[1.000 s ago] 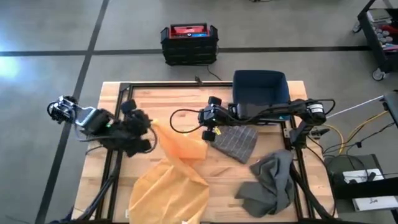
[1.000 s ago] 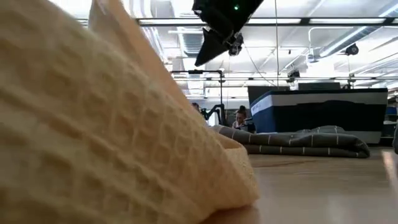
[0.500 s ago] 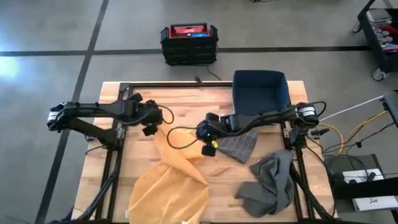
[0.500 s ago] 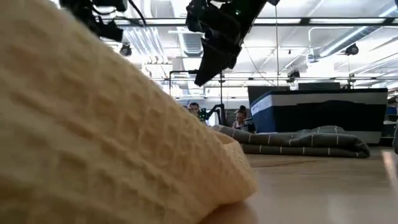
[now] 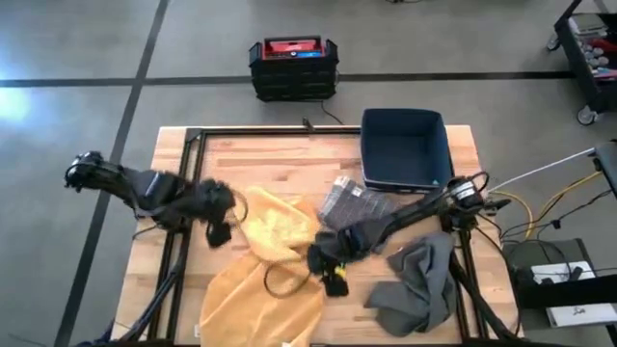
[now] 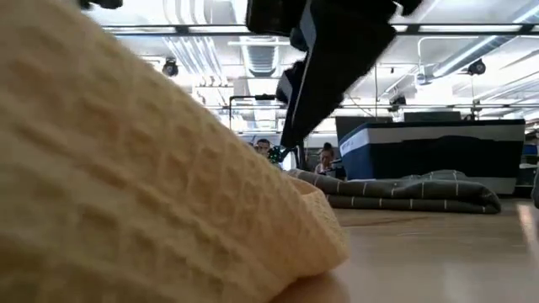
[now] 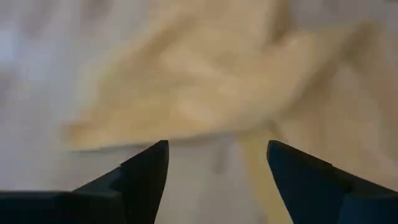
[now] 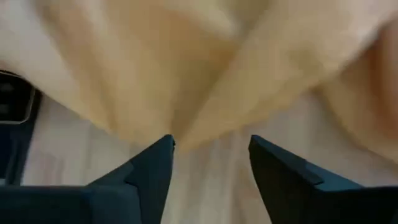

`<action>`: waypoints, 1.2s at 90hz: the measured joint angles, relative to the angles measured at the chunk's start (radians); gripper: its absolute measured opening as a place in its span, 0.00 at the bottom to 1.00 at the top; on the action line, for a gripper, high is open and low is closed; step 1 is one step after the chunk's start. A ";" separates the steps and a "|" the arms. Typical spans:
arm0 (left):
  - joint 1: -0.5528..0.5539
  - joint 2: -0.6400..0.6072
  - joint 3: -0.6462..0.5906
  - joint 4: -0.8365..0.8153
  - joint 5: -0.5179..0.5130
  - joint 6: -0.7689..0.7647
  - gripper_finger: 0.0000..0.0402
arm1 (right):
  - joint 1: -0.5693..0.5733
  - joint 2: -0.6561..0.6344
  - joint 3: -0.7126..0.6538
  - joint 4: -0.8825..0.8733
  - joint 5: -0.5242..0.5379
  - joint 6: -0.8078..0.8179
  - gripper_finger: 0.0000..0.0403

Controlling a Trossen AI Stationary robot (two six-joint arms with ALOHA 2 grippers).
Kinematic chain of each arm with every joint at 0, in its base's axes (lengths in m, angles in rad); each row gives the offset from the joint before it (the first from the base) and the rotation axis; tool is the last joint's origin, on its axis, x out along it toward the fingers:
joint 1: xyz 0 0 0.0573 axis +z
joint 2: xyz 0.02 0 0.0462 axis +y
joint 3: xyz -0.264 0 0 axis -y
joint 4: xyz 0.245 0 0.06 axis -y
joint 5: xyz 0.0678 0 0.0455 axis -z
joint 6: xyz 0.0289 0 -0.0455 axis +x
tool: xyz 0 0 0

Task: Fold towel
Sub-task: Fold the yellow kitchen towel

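The yellow towel (image 5: 268,258) lies rumpled on the wooden table (image 5: 289,159), left of centre, with a folded-over part toward the far side; it fills the left of the low view (image 6: 126,185). My left gripper (image 5: 219,231) hovers open at the towel's left edge, the cloth (image 7: 205,81) ahead of its fingers. At the towel's right edge my right gripper (image 5: 334,280) is also open, with the cloth (image 8: 186,68) just beyond its fingertips and bare table between them.
A grey striped towel (image 5: 353,204) lies folded right of centre, and a dark grey cloth (image 5: 419,281) is heaped at the near right. A blue bin (image 5: 405,149) stands at the far right. A red-and-black box (image 5: 292,66) sits on the floor beyond the table.
Both grippers have opened and let go of the yellow towel. Its raised part has dropped and now lies slack over the rest. My right gripper has moved toward the table's near edge. My left gripper swung toward the far side, then came back toward the near edge.
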 joint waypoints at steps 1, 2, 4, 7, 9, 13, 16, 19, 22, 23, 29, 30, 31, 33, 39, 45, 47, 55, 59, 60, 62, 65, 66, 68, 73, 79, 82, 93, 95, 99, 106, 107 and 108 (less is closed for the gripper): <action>-0.021 0.004 -0.012 0.017 0.000 -0.016 0.64 | 0.002 0.007 0.000 0.003 0.007 0.012 0.49; -0.040 0.007 -0.023 0.035 -0.001 -0.032 0.64 | 0.004 0.014 0.000 0.006 0.014 0.025 0.49; -0.079 0.015 -0.046 0.072 -0.002 -0.063 0.63 | 0.005 0.028 0.000 0.007 0.022 0.049 0.49; -0.131 0.032 -0.077 0.128 -0.008 -0.105 0.63 | 0.005 0.045 0.000 0.009 0.025 0.083 0.48; -0.162 0.043 -0.096 0.165 -0.017 -0.131 0.62 | 0.005 0.055 0.000 0.013 0.027 0.105 0.48; -0.218 0.070 -0.130 0.229 -0.025 -0.183 0.60 | 0.004 0.072 0.000 0.021 0.027 0.145 0.48; -0.254 0.093 -0.152 0.273 -0.037 -0.217 0.59 | 0.006 0.079 0.000 0.032 0.021 0.168 0.47; -0.285 0.116 -0.173 0.320 -0.044 -0.248 0.58 | 0.010 0.082 0.000 0.043 0.018 0.186 0.46; -0.309 0.141 -0.191 0.369 -0.048 -0.275 0.57 | 0.013 0.082 0.000 0.050 0.018 0.200 0.46; -0.316 0.150 -0.196 0.383 -0.049 -0.283 0.56 | 0.014 0.082 0.000 0.054 0.017 0.204 0.45; -0.348 0.205 -0.224 0.471 -0.054 -0.327 0.54 | 0.018 0.080 0.001 0.070 0.029 0.235 0.43; -0.353 0.216 -0.228 0.486 -0.054 -0.332 0.53 | 0.019 0.080 0.001 0.069 0.032 0.240 0.42; -0.357 0.226 -0.233 0.504 -0.054 -0.336 0.53 | 0.019 0.080 0.001 0.067 0.035 0.245 0.41; -0.364 0.247 -0.241 0.541 -0.054 -0.341 0.52 | 0.020 0.079 0.001 0.065 0.039 0.248 0.39; -0.377 0.315 -0.265 0.652 -0.054 -0.342 0.50 | 0.018 0.072 0.001 0.067 0.050 0.253 0.31; -0.378 0.390 -0.277 0.743 -0.054 -0.337 0.48 | 0.017 0.055 0.001 0.075 0.052 0.253 0.18; -0.378 0.415 -0.280 0.769 -0.054 -0.334 0.47 | 0.017 0.050 0.001 0.086 0.049 0.253 0.13; -0.373 0.512 -0.284 0.846 -0.060 -0.301 0.44 | 0.018 0.030 0.001 0.153 0.042 0.242 0.03; -0.367 0.558 -0.283 0.891 -0.074 -0.282 0.43 | 0.018 0.023 0.001 0.204 0.039 0.241 0.03; -0.365 0.567 -0.282 0.901 -0.083 -0.277 0.43 | 0.018 0.023 0.001 0.218 0.038 0.241 0.03; -0.360 0.582 -0.279 0.919 -0.095 -0.270 0.42 | 0.018 0.022 0.001 0.248 0.034 0.241 0.03; -0.353 0.608 -0.272 0.943 -0.110 -0.254 0.41 | 0.017 0.019 0.001 0.296 0.034 0.241 0.02; -0.350 0.617 -0.269 0.952 -0.118 -0.247 0.40 | 0.017 0.018 0.001 0.316 0.034 0.242 0.01; -0.346 0.633 -0.263 0.970 -0.136 -0.233 0.40 | 0.016 0.018 0.001 0.348 0.034 0.241 0.01; -0.333 0.666 -0.250 1.011 -0.192 -0.186 0.38 | 0.013 0.018 0.001 0.426 0.034 0.237 0.01; -0.310 0.700 -0.241 1.077 -0.278 -0.111 0.36 | 0.007 0.018 0.008 0.498 0.034 0.222 0.00; -0.296 0.717 -0.236 1.130 -0.313 -0.062 0.35 | 0.005 0.018 0.018 0.514 0.034 0.210 0.00; -0.234 0.754 -0.196 1.329 -0.296 0.123 0.31 | -0.008 0.018 0.083 0.538 0.041 0.161 0.00; -0.227 0.753 -0.184 1.319 -0.260 0.139 0.30 | -0.010 0.018 0.093 0.533 0.027 0.147 0.00; -0.218 0.737 -0.156 1.247 -0.159 0.153 0.29 | -0.012 0.016 0.114 0.531 0.032 0.115 0.00; -0.236 0.661 -0.083 1.014 -0.052 0.093 0.27 | -0.021 0.016 0.130 0.524 0.041 0.086 0.00; -0.243 0.649 -0.073 0.972 -0.047 0.084 0.27 | -0.022 0.016 0.135 0.524 0.042 0.082 0.00; -0.251 0.637 -0.061 0.930 -0.046 0.073 0.27 | -0.023 0.016 0.138 0.526 0.043 0.078 0.00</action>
